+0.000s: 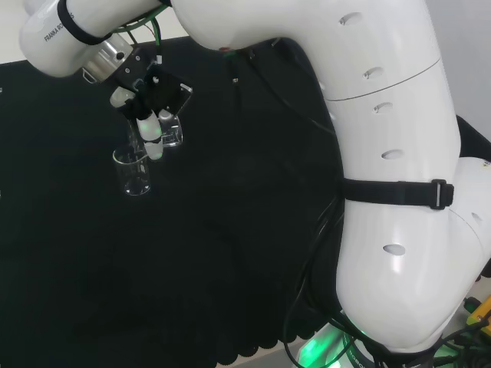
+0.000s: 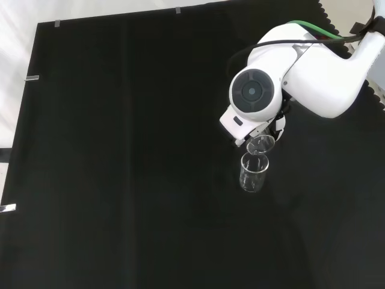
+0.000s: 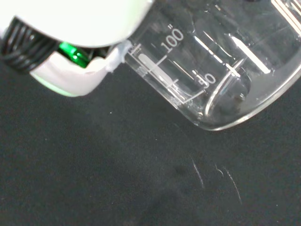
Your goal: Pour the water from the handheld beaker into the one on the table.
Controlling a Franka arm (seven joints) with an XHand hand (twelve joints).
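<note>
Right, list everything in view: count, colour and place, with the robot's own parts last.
Held beaker: one, clear glass, in the robot hand, close above the standing beaker, at upper left of the head view.
Standing beaker: one, clear glass, upright on the cloth, just below the held one in the front view.
Cloth: one, black, covering the bench.
Cables: several, black, on the cloth beside the arm in the head view.
Robot hand: one, black and white, fingers curled round the held beaker.
Arm: one, white, at right of the head view.
</note>
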